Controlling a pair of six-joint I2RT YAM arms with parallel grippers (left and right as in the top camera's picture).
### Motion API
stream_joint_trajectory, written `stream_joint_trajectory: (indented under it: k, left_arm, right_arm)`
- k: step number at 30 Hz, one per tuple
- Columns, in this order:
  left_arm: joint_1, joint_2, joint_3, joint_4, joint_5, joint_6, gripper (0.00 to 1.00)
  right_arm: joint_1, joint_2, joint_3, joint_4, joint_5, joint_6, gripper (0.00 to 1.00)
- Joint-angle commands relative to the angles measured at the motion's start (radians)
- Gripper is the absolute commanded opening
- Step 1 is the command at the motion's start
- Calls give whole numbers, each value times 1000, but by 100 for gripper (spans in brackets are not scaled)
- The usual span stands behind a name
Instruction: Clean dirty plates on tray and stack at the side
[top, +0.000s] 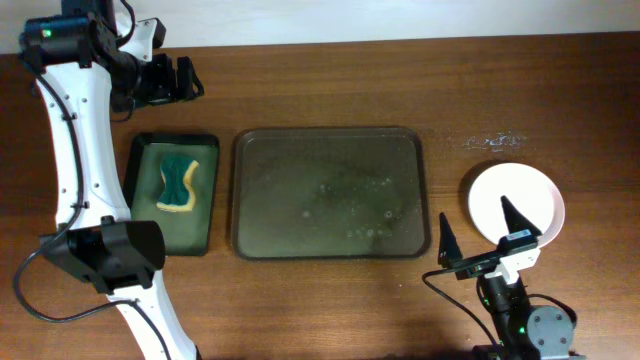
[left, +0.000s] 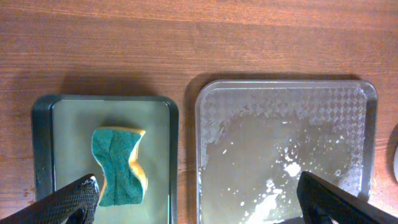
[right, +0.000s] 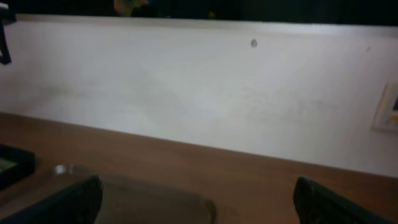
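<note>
- Judged all but done: tray (top: 300, 170) lying mid-bench (top: 330, 300), bare of crockery, only wet streaks and suds on it.
- Plates (top: 520, 190) piled on the bench off the tray's right end, apart from it, top one white and clean-looking.
- Sponge (top: 178, 183) lying in the narrow black tray (top: 145, 215), just left of the tray.
- Left claw (top: 196, 80) up at the far left, fingers spread, empty; right claw (top: 474, 210) by the plates' near edge, likewise spread and empty.
- Impossible to count the pile from above; right wrist view blurred, mostly wall.

We log: desk (top: 320, 90) wood-grained, satin | tray (left: 348, 99) diamond-embossed, wet-glossy | sponge (left: 118, 165) rough green top | plates (top: 515, 195) smooth white
</note>
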Motion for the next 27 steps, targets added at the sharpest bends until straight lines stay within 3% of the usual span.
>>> stream_joint_trajectory:
  k: [1, 8, 27]
  left_arm:
    - [2, -17, 11, -1, 10, -2, 100]
    - [2, -17, 11, -1, 10, -3, 100]
    - [-2, -17, 11, -1, 10, -3, 99]
  right_arm:
    - [14, -49, -77, 34, 4, -2, 98]
    - [14, -49, -104, -143, -4, -2, 98]
    - [14, -49, -104, -140, -5, -1, 99]
